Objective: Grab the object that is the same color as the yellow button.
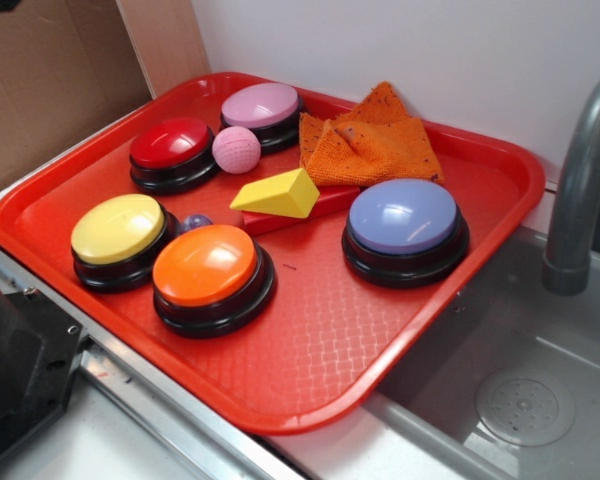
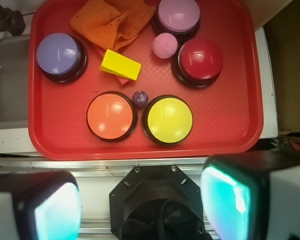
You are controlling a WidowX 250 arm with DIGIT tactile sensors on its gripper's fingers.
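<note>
Wrist view: gripper (image 2: 140,205) jaws spread wide, empty, hovering off tray (image 2: 240,100) edge. Yellow wedge (image 2: 120,64) mid-tray atop flat red block (image 1: 315,208), beside orange cloth (image 2: 107,22). Likely light, rigid, smooth; pinch across flat triangular ends, avoid sloped faces.

Glossy plastic yellow button (image 1: 118,229), matte yellow wedge (image 1: 277,194), textured red plastic tray (image 1: 330,340), rough woven orange cloth (image 1: 375,145), dimpled pink ball (image 1: 237,149), smooth plastic sink (image 1: 500,350).
</note>
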